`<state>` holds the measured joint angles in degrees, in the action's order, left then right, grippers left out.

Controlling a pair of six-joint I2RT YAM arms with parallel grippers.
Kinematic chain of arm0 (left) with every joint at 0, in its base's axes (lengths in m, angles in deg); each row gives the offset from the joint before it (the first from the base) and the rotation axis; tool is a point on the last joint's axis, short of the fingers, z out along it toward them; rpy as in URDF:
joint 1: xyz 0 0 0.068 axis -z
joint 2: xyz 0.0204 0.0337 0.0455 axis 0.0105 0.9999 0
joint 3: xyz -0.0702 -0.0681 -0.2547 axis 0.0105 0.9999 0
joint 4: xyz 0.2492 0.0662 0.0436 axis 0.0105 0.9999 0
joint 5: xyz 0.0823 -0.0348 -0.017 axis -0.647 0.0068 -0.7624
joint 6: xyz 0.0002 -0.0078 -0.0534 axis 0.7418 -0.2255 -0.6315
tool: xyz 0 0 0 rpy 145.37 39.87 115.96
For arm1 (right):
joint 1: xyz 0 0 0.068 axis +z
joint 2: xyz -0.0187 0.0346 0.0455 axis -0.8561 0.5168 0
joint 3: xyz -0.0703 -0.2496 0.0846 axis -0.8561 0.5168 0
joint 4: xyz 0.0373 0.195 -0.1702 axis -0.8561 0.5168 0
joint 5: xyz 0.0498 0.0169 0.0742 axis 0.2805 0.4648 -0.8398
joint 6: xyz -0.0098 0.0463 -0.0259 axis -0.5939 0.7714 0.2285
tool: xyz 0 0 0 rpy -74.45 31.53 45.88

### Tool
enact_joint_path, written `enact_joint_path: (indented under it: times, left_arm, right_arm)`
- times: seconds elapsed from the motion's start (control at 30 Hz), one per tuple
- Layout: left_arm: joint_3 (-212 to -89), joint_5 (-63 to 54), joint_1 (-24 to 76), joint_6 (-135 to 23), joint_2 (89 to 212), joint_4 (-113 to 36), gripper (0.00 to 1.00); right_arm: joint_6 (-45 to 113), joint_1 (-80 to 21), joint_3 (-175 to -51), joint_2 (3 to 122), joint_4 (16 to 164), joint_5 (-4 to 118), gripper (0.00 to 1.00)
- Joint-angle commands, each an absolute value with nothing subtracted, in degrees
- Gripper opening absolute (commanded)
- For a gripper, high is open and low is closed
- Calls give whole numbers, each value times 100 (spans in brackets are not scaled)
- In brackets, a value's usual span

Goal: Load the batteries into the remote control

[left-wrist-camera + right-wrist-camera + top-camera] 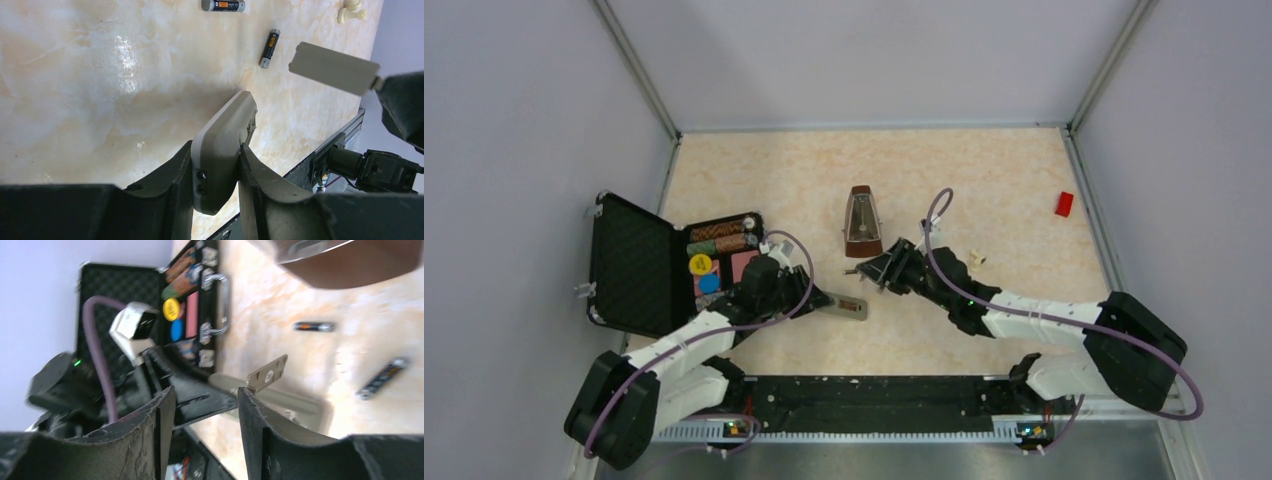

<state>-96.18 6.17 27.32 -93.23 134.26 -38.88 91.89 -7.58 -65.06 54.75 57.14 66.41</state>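
Observation:
My left gripper [216, 150] is shut on the grey-backed remote control [225, 135], gripping it near one end and holding it back-up just over the table; it also shows in the top view [842, 304]. Two dark batteries [223, 5] [269, 48] lie loose on the table beyond the remote, and both show in the right wrist view [314, 326] [382, 378]. My right gripper [205, 392] has its jaws apart with nothing between them. The flat grey cover [267, 372] sticks out at the tip of one finger [250, 415], and it also shows in the left wrist view [332, 67].
A brown metronome [862, 222] stands just behind both grippers. An open black case [634, 265] with coloured chips lies at the left. A small cream piece [977, 258] and a red block [1064, 204] lie at the right. A black rail [864, 400] runs along the near edge.

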Motion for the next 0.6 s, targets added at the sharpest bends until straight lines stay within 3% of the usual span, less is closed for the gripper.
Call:
enact_joint_path:
  times: [0.0,0.57]
  left_arm:
    - [-9506,-103,2779,-8890,13683,-2754,0]
    - [-9560,1,2785,-8790,13548,-2743,0]
  right_arm:
    - [8583,-853,-6970,5434,7218,7687,50]
    - [8523,-1345,-6558,4806,9528,8588,54]
